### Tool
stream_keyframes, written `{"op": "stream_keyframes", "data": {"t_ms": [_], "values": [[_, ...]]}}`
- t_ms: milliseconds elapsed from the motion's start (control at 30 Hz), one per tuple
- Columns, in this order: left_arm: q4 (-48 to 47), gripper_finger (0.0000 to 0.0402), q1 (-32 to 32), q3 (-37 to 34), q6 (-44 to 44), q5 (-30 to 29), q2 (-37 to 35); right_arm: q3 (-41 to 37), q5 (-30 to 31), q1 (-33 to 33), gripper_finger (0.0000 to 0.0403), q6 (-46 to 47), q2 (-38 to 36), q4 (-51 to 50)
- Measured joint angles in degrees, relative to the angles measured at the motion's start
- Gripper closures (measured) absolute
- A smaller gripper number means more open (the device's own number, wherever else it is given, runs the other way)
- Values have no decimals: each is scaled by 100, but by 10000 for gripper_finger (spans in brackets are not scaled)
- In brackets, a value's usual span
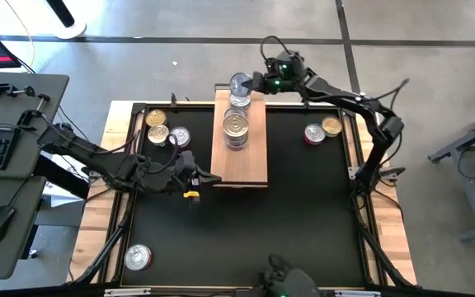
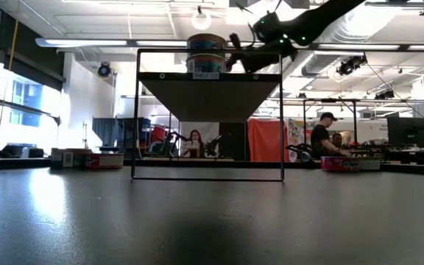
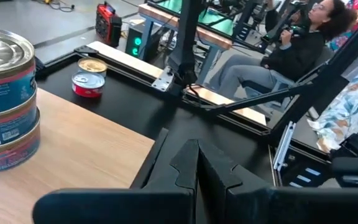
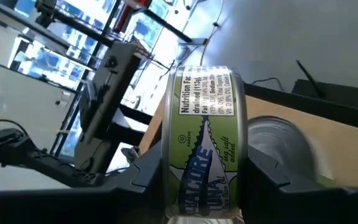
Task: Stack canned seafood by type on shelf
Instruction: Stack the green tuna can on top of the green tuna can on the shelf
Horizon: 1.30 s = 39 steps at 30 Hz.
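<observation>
The light-wood shelf (image 1: 240, 153) stands raised over the black mat. On it are a stack of tins (image 1: 236, 129), seen as blue-labelled tins (image 3: 5, 106) in the left wrist view, and a single tin (image 1: 239, 101) nearer the far end. My right gripper (image 1: 254, 83) is at the shelf's far end, shut on a green-labelled tin (image 4: 204, 149). My left gripper (image 1: 198, 177) is shut, with nothing between its fingers, beside the shelf's near left corner. Loose tins rest on the mat. My right gripper pinches the green-labelled tin between its two fingers, one finger (image 4: 146, 174) against each flat end (image 4: 169, 155), so the label wall faces the wrist camera. The fingers come level from the table's right. The tin is held above the silver lid (image 4: 278, 149) of the tin on the shelf.
Three tins (image 1: 163, 130) lie on the mat left of the shelf, two (image 1: 322, 130) to its right, also seen as (image 3: 89, 81), and one (image 1: 138, 258) near the front left corner. The near half of the mat (image 1: 246, 239) is otherwise bare. People sit beyond the table (image 2: 322, 140).
</observation>
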Motion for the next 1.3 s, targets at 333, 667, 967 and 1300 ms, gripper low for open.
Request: {"op": "stream_keyframes", "data": {"t_ms": [333, 667, 967, 1300], "values": [[-56, 402, -164, 0, -107, -266, 0, 219, 474, 43, 269, 154, 232, -434], [-76, 401, -157, 0, -113, -279, 0, 217, 620, 177, 269, 309, 230, -656], [-77, 401, -162, 0, -256, -277, 0, 232, 422, 264, 269, 342, 230, -450], [-83, 401, -182, 0, -251, -275, 0, 246, 687, 292, 268, 413, 307, -599]]}}
